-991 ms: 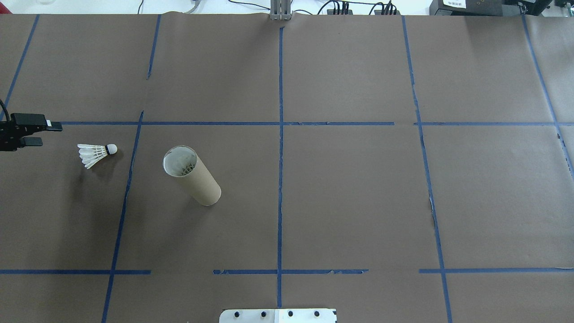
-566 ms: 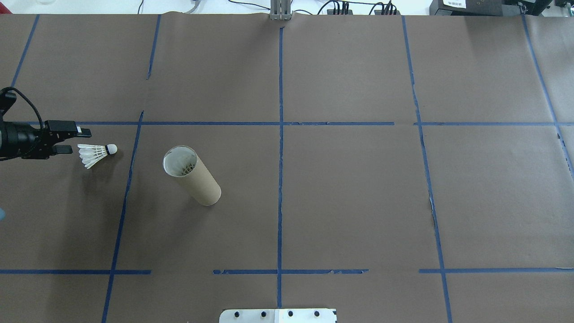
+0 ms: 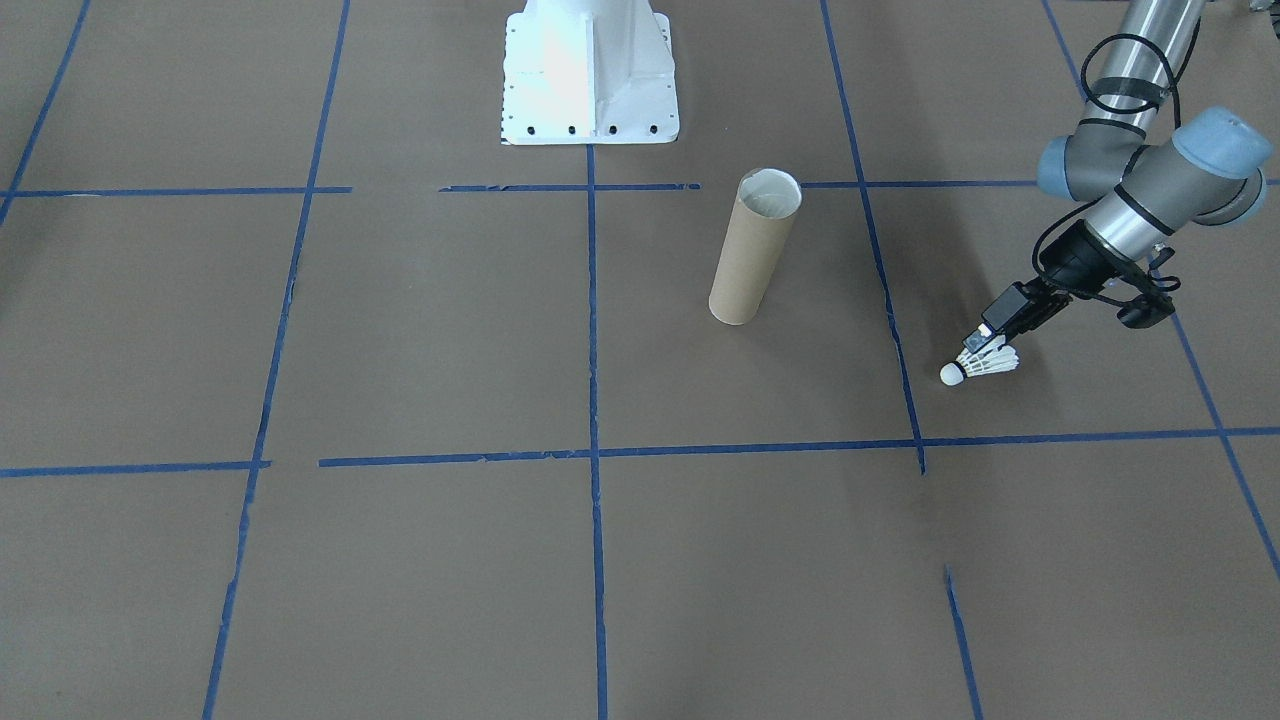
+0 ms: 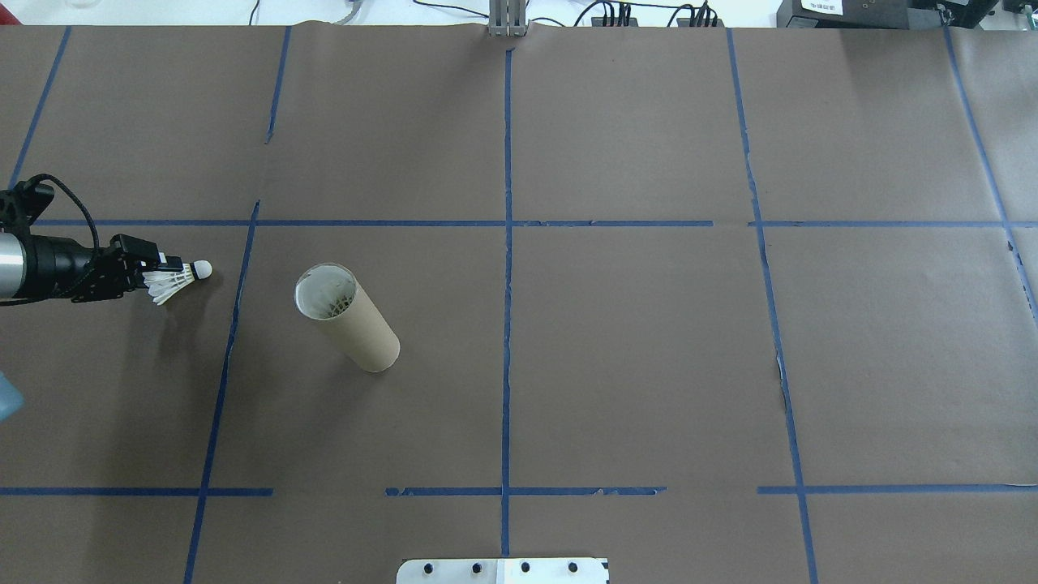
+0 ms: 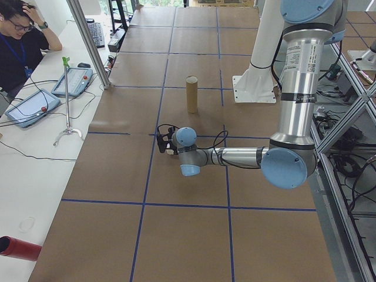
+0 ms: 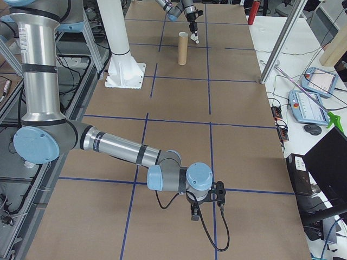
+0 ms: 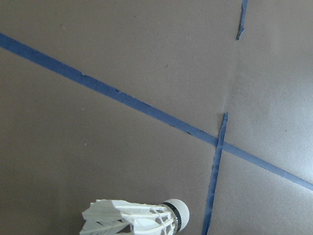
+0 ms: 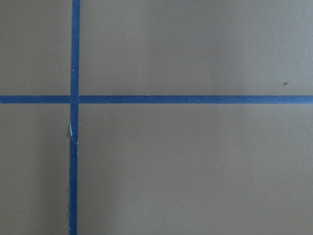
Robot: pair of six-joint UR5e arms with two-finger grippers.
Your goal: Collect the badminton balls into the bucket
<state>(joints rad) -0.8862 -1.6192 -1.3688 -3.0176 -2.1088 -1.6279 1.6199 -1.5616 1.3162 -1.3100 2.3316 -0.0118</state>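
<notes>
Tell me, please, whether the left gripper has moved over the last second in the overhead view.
Yes. The left gripper has travelled rightward toward the blue tape line, and now sits over the skirt of the shuttlecock, which has not shifted.

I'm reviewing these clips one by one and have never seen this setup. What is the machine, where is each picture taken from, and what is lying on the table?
These are two jointed robot arms bolted at a brown-paper table marked with blue tape. Two pictures look down on it, one from behind the robot and one facing it; two look along it from each end; two come from small cameras on the wrists. A cardboard tube stands upright, open at the top. A white shuttlecock lies on its side nearby. The left claw has reached the shuttlecock's feathers, but whether it has pinched them I cannot tell. The right claw hangs over bare paper far from both. A person sits at a side desk.
</notes>
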